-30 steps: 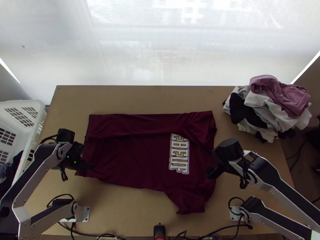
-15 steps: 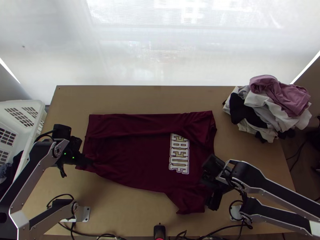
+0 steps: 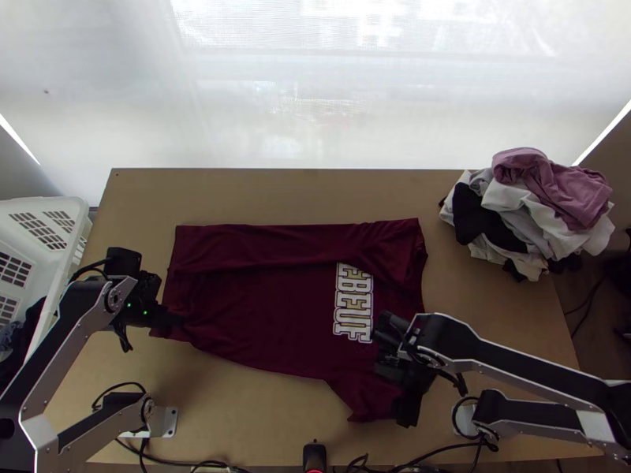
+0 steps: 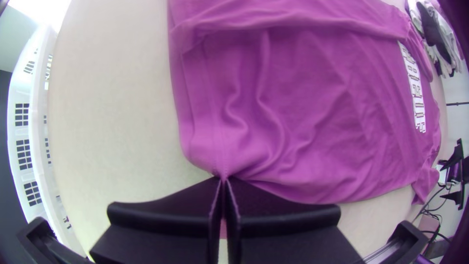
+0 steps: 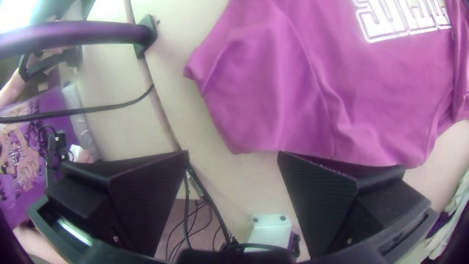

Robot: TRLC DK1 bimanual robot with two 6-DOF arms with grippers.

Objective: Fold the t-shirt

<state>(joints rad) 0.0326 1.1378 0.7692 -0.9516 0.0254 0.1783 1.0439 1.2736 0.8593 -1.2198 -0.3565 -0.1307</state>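
Beside the table (image 3: 260, 197), one white basket (image 3: 69, 208) held dark clothing (image 3: 31, 317); the left gripper (image 3: 180, 320) pinched one t-shirt (image 3: 268, 315); the right gripper's (image 3: 388, 366) fingers stood apart.

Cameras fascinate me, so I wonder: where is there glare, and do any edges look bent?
Top view: the pale screen beyond the table glows brightly; left wrist view: white glare at upper left, the basket's rim bowed; right wrist view: lower corners dark.

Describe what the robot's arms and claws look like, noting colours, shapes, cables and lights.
The left arm and right arm have silver-edged black links and black joints. The left claw and right claw each have two wide, flat, black fingers. A black cable loops by the left wrist, near two green lights.
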